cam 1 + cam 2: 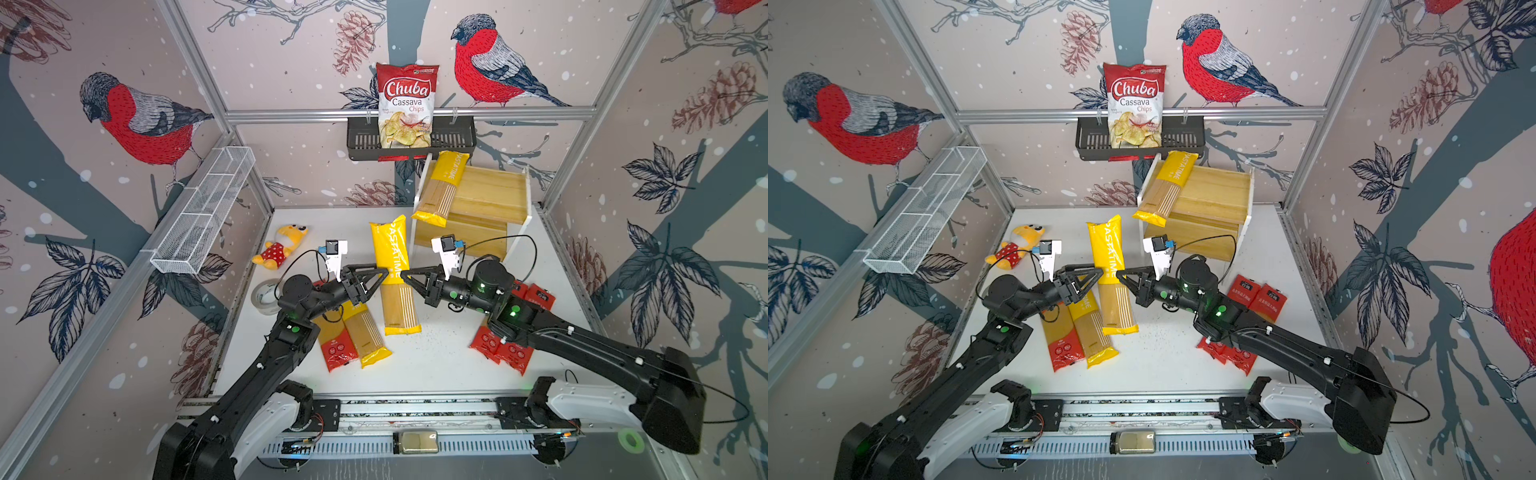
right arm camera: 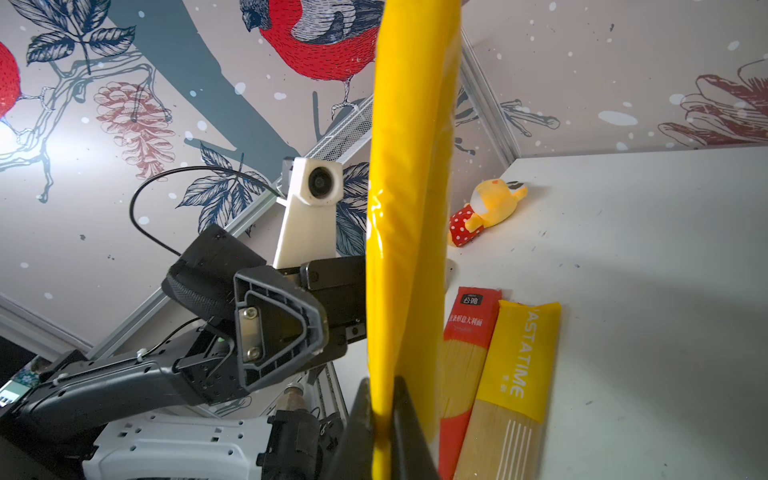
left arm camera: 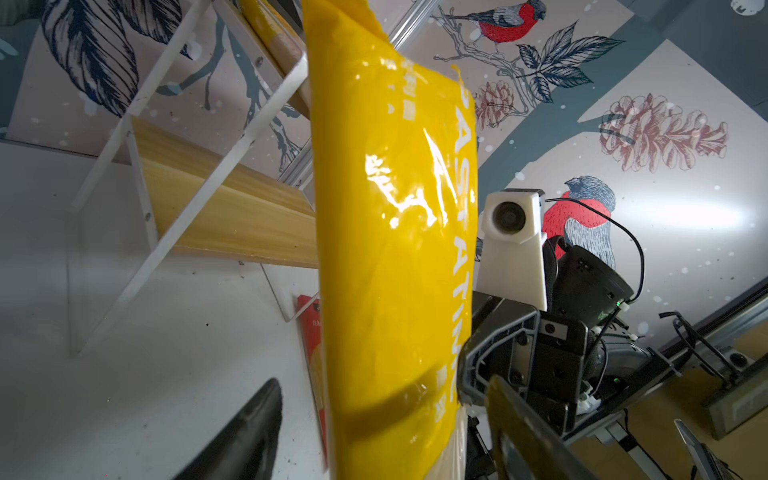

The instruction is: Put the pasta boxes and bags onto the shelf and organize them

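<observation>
The right end effector [image 2: 382, 419] is pressed together on one long edge of the glossy yellow "PASTATIME" spaghetti packet [image 1: 390, 249]. The left end effector [image 1: 379, 277] is spread around the opposite edge and does not clamp it. The packet stands steeply between them, above the white counter [image 1: 436, 361], in front of the two-tier wooden shelf [image 1: 490, 195]. I judge it light, stiff lengthwise, brittle inside, with slippery film. A hold across the middle seems safer than the thin edge.

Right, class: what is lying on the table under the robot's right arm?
Two red-ended spaghetti packets lie side by side. Only their red ends show; the right arm covers their middles.
</observation>
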Robot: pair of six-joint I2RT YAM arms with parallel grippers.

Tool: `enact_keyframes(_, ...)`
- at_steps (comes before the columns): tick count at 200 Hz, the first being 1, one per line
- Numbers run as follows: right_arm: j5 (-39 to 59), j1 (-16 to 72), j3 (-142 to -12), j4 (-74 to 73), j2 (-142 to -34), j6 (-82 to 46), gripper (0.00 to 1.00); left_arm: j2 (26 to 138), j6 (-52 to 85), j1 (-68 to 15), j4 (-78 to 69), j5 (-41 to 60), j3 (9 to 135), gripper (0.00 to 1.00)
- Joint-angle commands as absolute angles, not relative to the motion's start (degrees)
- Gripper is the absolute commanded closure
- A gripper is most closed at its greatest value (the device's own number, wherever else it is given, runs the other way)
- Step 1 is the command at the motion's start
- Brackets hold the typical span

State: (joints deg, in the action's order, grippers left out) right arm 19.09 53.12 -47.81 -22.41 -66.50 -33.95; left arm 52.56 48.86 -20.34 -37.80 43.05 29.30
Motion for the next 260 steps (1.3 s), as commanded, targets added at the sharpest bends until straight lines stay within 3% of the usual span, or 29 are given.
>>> enact_keyframes(1,22.5,53.1,-49.1,-28.8,-65.3,-32.2,1.0,55.0,51.9,-20.5,-48.2,47.1,30.3,0.27)
enact_keyframes(42,24.3,52.3,-48.8,-28.9,-65.3,-32.2,1.0,58.9,53.6,-23.6,-54.4,48.5,32.1,0.36)
enact_keyframes(120,25.4,50.7,-44.8,-32.6,-63.6,-35.7,1.0,60.4,53.6,-26.0,-55.8,47.3,33.6,0.78)
enact_keyframes(170,22.3,50.6,-42.3,-32.4,-62.9,-37.0,0.91,62.3,53.5,-27.9,-55.6,46.5,37.1,0.92)
enact_keyframes(209,21.7,49.2,-38.5,-34.0,-60.9,-38.2,0.64,63.9,53.3,-27.8,-54.0,45.7,41.0,1.0)
enact_keyframes(260,24.8,47.3,-34.5,-33.7,-57.9,-37.5,0.31,68.9,52.6,-27.5,-50.4,46.1,50.3,1.0)
